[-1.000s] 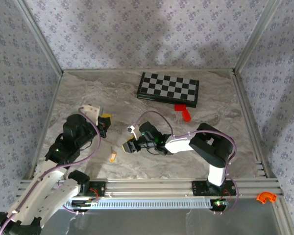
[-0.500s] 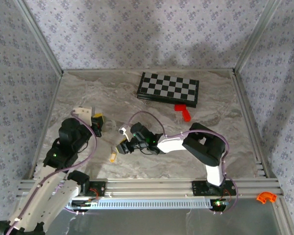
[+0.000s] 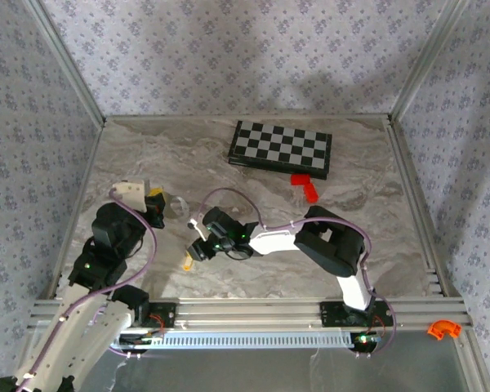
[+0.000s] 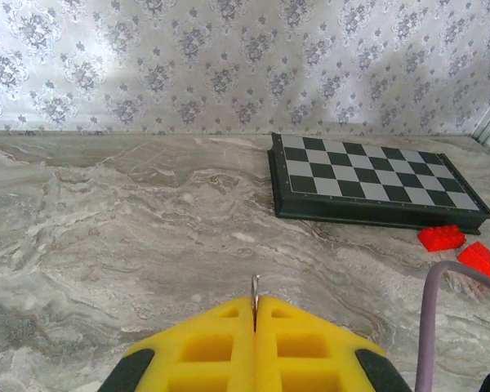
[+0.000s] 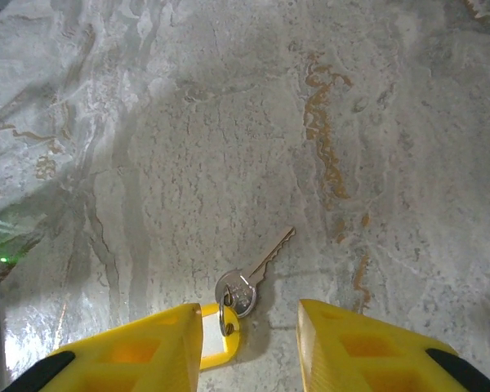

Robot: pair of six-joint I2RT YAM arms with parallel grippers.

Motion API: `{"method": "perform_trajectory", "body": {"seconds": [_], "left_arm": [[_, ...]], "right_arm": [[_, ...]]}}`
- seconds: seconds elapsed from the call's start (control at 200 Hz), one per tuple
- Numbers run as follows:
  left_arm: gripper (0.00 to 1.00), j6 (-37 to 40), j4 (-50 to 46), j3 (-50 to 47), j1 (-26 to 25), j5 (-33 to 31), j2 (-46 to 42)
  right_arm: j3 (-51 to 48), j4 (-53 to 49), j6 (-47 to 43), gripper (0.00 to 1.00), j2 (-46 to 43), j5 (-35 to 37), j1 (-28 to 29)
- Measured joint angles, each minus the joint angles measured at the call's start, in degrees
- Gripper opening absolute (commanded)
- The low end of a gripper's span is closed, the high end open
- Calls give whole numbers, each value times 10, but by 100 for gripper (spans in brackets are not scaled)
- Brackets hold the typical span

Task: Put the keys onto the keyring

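Note:
The key [image 5: 253, 278] lies flat on the marble, silver, with its blade pointing up and right. A small ring joins it to a yellow tag [image 5: 216, 336]. My right gripper [image 5: 249, 327] is open just above it, one yellow finger on each side of the key's head, neither touching. From above, the right gripper [image 3: 198, 247] hangs over the key [image 3: 188, 262] near the table's front left. My left gripper [image 4: 255, 309] is shut on the keyring [image 4: 255, 287], whose thin metal edge sticks out between the pads. In the top view the left gripper [image 3: 157, 198] holds that pale loop [image 3: 176, 204].
A chessboard [image 3: 281, 149] lies at the back of the table, with a red block [image 3: 305, 186] just in front of it. Metal frame rails run along the table's sides and front. A purple cable [image 4: 431, 327] loops near the left wrist.
My right gripper has moved left and come over the key, its jaws narrowing. My left arm has drawn back to the left, still holding the keyring.

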Motion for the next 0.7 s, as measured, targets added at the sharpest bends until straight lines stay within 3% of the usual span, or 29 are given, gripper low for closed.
{"method": "perform_trajectory", "body": {"seconds": [0.7], "left_arm": [[0, -2, 2, -9, 2, 0, -7]], "right_arm": [[30, -46, -22, 29, 22, 16, 16]]}}
